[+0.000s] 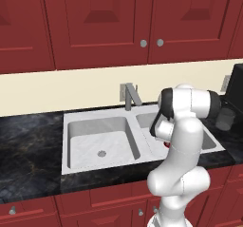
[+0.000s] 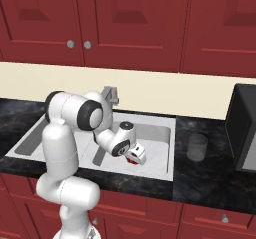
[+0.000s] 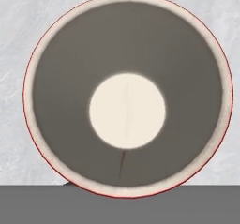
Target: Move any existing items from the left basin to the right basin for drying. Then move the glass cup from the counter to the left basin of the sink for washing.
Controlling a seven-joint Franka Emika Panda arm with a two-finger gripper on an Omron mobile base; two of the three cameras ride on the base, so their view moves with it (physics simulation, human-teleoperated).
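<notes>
The red cup (image 3: 127,94) sits right under the hand, seen from above with its pale rim and pale floor, white basin floor around it. A sliver of the red cup (image 2: 131,160) peeks out beneath my gripper (image 2: 135,157), low inside the right basin (image 2: 156,142); the cup (image 1: 167,145) is mostly hidden behind my arm. My fingers are hidden, so their state is unclear. The left basin (image 1: 97,138) holds nothing. The smoky glass cup (image 2: 197,147) stands upright on the black counter (image 2: 210,179) right of the sink, and the same glass cup (image 1: 225,118) appears beside the right basin (image 1: 210,141).
A grey angular faucet (image 1: 130,96) rises at the sink's back middle, close behind my arm. A black appliance (image 2: 245,129) stands on the counter just right of the glass cup. Red cabinets hang above, and the counter (image 1: 28,147) stretches left of the sink.
</notes>
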